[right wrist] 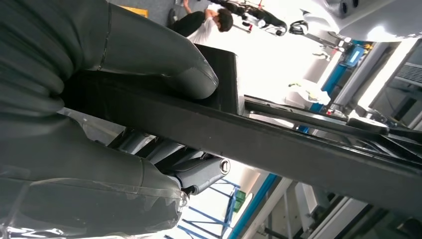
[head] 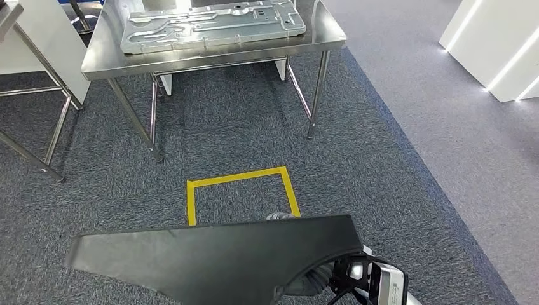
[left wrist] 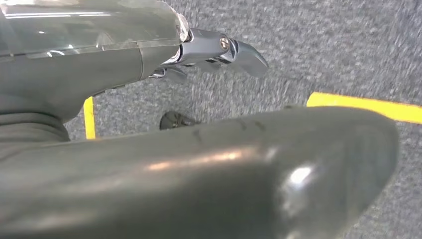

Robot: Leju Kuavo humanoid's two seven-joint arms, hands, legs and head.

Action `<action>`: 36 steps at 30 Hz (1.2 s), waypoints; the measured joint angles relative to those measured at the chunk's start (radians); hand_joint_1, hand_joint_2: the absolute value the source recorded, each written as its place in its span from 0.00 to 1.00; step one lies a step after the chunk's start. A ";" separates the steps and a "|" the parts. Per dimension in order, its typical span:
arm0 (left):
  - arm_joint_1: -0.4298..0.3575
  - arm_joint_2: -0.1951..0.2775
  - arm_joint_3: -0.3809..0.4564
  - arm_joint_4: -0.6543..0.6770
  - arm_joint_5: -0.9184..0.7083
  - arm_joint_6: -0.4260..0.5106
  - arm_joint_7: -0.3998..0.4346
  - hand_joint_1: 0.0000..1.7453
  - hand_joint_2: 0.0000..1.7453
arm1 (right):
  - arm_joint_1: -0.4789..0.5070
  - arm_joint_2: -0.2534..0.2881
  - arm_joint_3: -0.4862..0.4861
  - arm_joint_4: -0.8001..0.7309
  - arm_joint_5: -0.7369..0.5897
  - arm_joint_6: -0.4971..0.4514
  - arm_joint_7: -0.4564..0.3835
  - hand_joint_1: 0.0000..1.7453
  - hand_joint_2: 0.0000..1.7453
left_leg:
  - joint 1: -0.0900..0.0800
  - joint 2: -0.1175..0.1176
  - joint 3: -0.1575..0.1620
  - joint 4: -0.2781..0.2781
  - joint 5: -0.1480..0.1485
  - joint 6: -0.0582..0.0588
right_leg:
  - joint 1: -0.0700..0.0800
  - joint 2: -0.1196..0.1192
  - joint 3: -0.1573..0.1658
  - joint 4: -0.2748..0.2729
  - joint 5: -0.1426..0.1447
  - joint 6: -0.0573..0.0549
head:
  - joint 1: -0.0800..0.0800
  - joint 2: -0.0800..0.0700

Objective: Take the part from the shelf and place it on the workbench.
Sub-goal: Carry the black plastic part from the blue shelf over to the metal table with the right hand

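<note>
— Black part [head: 216, 260] lies nearest to you, low in the head view, wide and flat, and it hangs over the grey carpet [head: 394, 165] in front of the yellow tape square [head: 241, 190]. You carry it in the air; it is not yet on the workbench [head: 210, 54].

— Which hand holds it?

— Your right hand [right wrist: 124, 114] grips it. In the right wrist view the thick thumb presses on one face of the panel edge and the darker fingers [right wrist: 194, 172] close under the other face, so the edge is clamped between them. For your left hand [left wrist: 149, 55] I cannot tell. In the left wrist view its fingers reach out over the carpet, and the part is not in view.

— How will it handle?

— I judge it stiff, because it keeps its shape though it is held near one end. It looks like a thin plastic shell, so probably light, but long, and the far end may swing. Its surface is smooth and glossy, so it can slip; take hold at the edge, not on the broad face.

— And the workbench?

— It stands ahead, across the carpet, and a large metal plate [head: 210, 25] already covers much of it. You should aim for the bare front edge.
</note>
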 joint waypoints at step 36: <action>-0.002 0.012 -0.001 0.000 -0.007 -0.011 -0.008 0.00 0.00 | 0.016 -0.010 -0.007 -0.011 0.004 -0.016 0.000 1.00 1.00 | -0.012 -0.006 0.048 -0.037 -0.010 0.039 | 0.004 -0.011 -0.026 0.092 -0.015 0.022 | 0.003 0.000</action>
